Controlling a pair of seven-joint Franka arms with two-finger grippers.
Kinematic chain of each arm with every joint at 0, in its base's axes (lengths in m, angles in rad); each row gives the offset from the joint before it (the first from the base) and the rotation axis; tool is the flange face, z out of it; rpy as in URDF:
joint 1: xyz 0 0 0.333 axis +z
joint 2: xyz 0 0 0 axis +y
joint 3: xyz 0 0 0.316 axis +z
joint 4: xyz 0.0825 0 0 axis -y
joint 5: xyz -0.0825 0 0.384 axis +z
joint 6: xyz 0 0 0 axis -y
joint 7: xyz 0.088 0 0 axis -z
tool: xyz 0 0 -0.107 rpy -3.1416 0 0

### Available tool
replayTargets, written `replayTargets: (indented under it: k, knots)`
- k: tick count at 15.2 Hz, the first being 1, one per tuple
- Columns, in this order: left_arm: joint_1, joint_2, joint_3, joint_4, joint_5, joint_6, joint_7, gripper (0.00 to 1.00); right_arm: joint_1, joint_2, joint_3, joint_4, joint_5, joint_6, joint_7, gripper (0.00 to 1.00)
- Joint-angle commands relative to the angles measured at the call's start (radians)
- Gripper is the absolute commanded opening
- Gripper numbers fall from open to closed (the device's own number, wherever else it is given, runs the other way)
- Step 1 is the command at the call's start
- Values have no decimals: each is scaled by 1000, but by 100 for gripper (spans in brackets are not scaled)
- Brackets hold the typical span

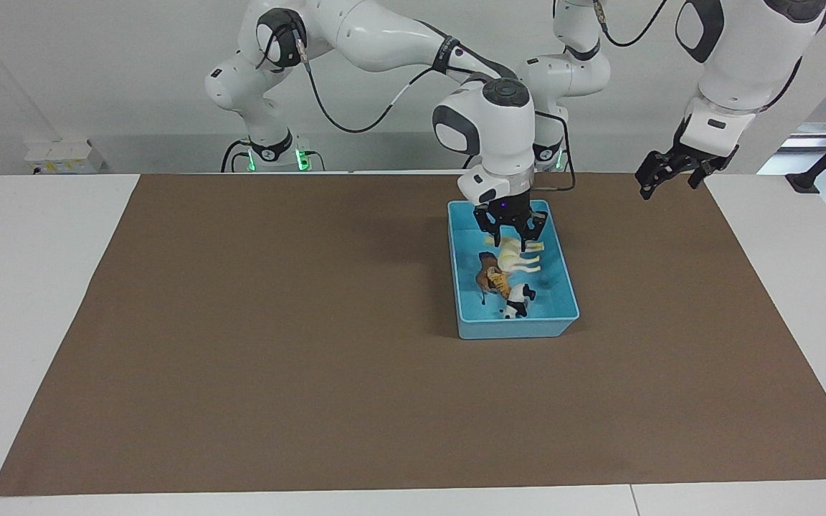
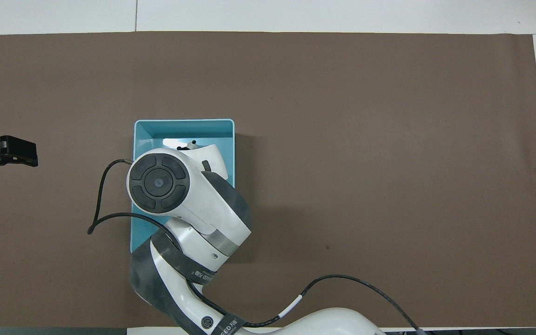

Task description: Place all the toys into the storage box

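The right gripper (image 1: 512, 233) hangs over the part of the light blue low-walled plastic storage box (image 1: 564, 247) nearest the robots. Its fingers are spread, and the cream-white plastic horse figurine (image 1: 515, 258) sits just under them, over the box interior; whether the fingertips touch the horse cannot be made out. In the overhead view the right arm's white and grey wrist covers most of the storage box (image 2: 184, 125), so the horse and the gripper are hidden there.

Farther from the robots, inside the box, lie the brown plastic lion figurine with dark mane (image 1: 485, 274), partly hidden by the horse, the orange striped tiger figurine (image 1: 500, 284) against it, and the black-and-white panda figurine (image 1: 519, 299). From overhead only the tip of the panda (image 2: 190, 145) peeks past the wrist.

The left gripper (image 1: 666, 173) waits with fingers wide and nothing between them, raised over the brown table mat (image 1: 241, 344) toward the left arm's end; overhead, it (image 2: 14, 151) is cut off at the frame edge.
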Motion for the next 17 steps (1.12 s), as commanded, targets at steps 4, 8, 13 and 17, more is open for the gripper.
replayTargets:
  k: [4,8,13,17]
  knots:
    - [-35,-18,52,-6,-35,15,19,100,-51,-84,-33,20,-12,-137,83,100]
    - [-85,-11,120,25,-57,1,23,100,-225,-236,-39,-78,-11,-218,-145,100]
    - [-85,52,123,100,-54,-35,74,100,-531,-385,-44,-194,-14,-363,-785,100]
    - [-93,43,126,70,-51,-45,104,100,-746,-471,-45,-288,-60,-389,-1254,100]
